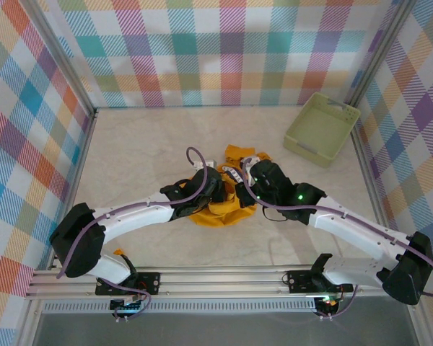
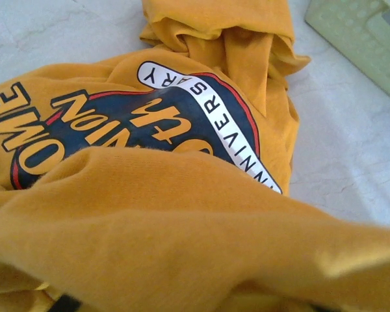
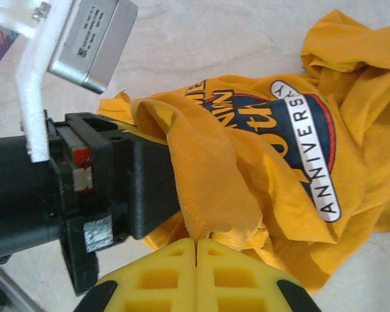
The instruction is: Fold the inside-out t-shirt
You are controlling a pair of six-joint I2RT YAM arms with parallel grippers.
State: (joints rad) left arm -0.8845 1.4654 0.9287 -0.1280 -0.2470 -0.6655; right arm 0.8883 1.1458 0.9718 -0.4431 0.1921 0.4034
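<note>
Evidently, the right jaws are pressed together, and a hemmed fold of the mustard-orange cotton t-shirt (image 3: 211, 162) is seen caught at the line where their yellow moulded tips meet, in the right wrist view. The left jaws are buried beneath draped cloth, so whether they are apart or together cannot be told. The black block (image 3: 146, 188) behind them is seen with fabric laid over its front edge.

The t-shirt is bunched into a loose, rumpled heap rather than spread flat. A large printed emblem is turned outward: a navy oval edged by a thin red line and filled with orange lettering. It is crossed by a white curved banner (image 2: 227, 123) on which dark capitals spelling ANNIVERSARY can be read. Further outlined capitals are set beside the oval on the bare orange cloth. In the left wrist view, deep soft folds are thrown across the lower part of the print, and a twisted, gathered part of the garment is piled beyond it.

From above, the heap is found near the middle of the pale marbled bench (image 1: 144, 151). It lies between the tips of the white left arm (image 1: 141, 213) and the white right arm (image 1: 353, 223), both of which are bent inward over it. A pale green rectangular plastic basket (image 1: 308, 149) is set well apart from the t-shirt, at the far right corner of the bench. The bench is enclosed on three sides by panels of pastel plaid cloth (image 1: 224, 50).
</note>
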